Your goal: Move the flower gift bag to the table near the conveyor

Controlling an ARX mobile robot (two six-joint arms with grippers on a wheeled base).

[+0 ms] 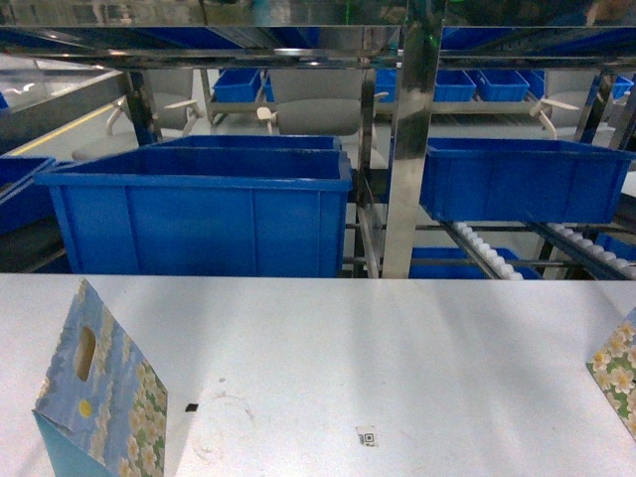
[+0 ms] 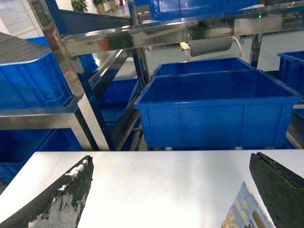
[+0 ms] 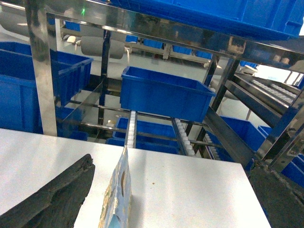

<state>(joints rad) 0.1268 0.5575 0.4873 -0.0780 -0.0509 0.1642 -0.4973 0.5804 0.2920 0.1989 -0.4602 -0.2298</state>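
Both grippers stand open and empty: my left gripper [image 2: 171, 190] shows its two worn dark fingers [image 2: 61, 199] spread wide over the table [image 1: 397, 358], and my right gripper [image 3: 175, 199] is spread just as wide. One flower gift bag [image 1: 94, 397] stands upright at the tabletop's near left corner, handle cut-out facing me, its top just showing by the left gripper's right finger. A second floral bag [image 1: 618, 373] pokes in at the right edge, and the right wrist view catches it edge-on [image 3: 118, 190] between the right fingers. Behind the far edge runs the conveyor [image 1: 487, 253], with blue bins [image 1: 199, 209] on it. I judge the bags already sit on the table. My worry is a light paper bag: any brush from a finger could tip it or push it off the near edge.
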